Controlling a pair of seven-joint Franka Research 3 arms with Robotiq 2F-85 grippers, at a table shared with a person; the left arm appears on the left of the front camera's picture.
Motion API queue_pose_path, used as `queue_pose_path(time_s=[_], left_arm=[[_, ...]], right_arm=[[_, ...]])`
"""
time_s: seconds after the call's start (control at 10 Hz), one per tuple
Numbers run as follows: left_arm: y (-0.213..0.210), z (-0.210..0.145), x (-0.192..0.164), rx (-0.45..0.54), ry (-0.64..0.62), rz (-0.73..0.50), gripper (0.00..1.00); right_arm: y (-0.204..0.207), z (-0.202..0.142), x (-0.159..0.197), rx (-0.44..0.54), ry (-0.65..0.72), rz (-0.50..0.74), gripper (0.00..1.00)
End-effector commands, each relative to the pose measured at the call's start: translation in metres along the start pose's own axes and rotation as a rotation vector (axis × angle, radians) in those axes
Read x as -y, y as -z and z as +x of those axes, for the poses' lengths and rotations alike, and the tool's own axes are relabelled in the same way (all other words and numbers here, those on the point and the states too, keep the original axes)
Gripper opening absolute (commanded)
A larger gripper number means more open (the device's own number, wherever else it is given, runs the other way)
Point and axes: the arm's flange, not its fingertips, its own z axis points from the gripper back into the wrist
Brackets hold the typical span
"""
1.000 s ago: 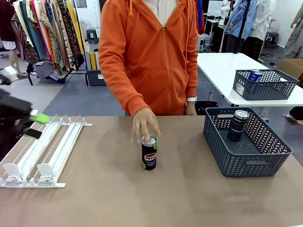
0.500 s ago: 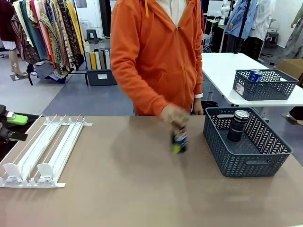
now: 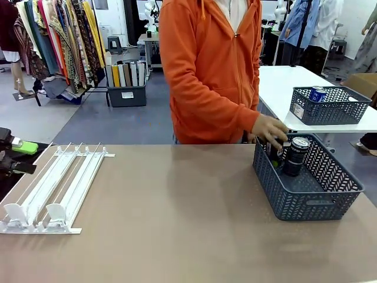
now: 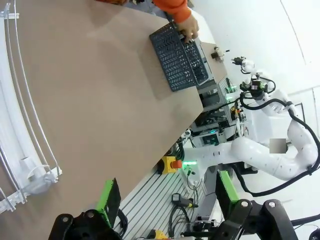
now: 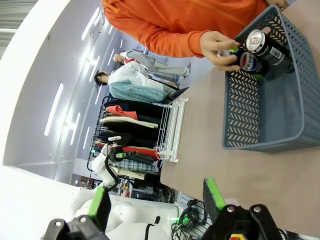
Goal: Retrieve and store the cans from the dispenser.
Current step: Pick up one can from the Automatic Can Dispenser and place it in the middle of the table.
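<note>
Carried off the middle of the bench (image 3: 177, 236) since a second ago, the logo can (image 5: 248, 62) now sits in the person's hand (image 3: 270, 130), which has swung across to the basket (image 3: 318, 203) and is lowering it in beside the dark can (image 3: 294, 155) standing there. Over the same second the left end effector (image 3: 17, 154) has drawn back toward the bench's edge and now hangs just beside the far end of the dispenser (image 3: 53, 191).

In the left wrist view the left end effector (image 4: 167, 197) has its green pads spread wide with nothing between them; the dispenser's rails curve along one side of it and the basket lies well apart, across the bench. The right end effector (image 5: 155, 202) is likewise spread and empty, raised off the bench, with the basket ahead of it and the dispenser farther beyond.

No can is visible on the dispenser's lanes, so storing looks nearly complete. To finish this step well, I would judge both arms should stay clear while the person's hand is inside the basket. The can wants to go down upright, next to the dark can rather than onto it, so neither tips.
</note>
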Motion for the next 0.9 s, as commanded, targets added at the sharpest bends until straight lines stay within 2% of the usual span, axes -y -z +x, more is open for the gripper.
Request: queue_pose_path(time_s=[0.0,0.8], left_arm=[[-0.0007,0.0014,0.0033,0.011,-0.006,-0.018,1.0],[-0.0007,0.0014,0.0033,0.011,-0.006,-0.018,1.0]], right_arm=[[0.001,0.0039,-0.0023,0.015,-0.026,0.022,1.0],[0.001,0.0039,-0.0023,0.015,-0.026,0.022,1.0]])
